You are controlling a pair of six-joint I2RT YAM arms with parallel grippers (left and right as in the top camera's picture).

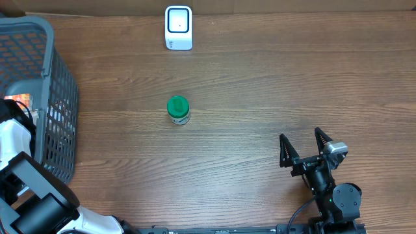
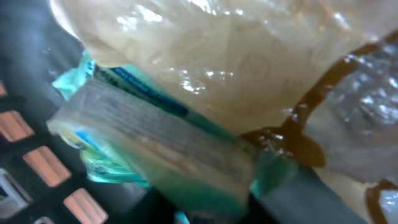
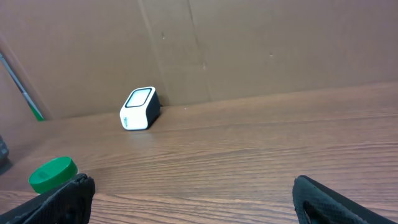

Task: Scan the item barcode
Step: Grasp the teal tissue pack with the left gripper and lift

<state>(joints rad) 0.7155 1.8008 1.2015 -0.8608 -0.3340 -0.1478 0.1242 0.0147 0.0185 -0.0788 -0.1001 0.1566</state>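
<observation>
While the left arm is down in the basket, the scanner sits far away

Since the left arm (image 1: 14, 136) reaches into the grey basket (image 1: 62, 84), its camera is pressed up to a teal packet (image 2: 155, 168) under a clear bag (image 2: 236, 56). That packet looks like the item to scan. It lies slanted, high on the left and low on the right. The left jaws are nearly shut. No barcode shows. The right jaws stand wide open and hold nothing. The white scanner (image 1: 179, 27) sits at the far edge of the table (image 1: 260, 78), well apart from the basket.
</observation>
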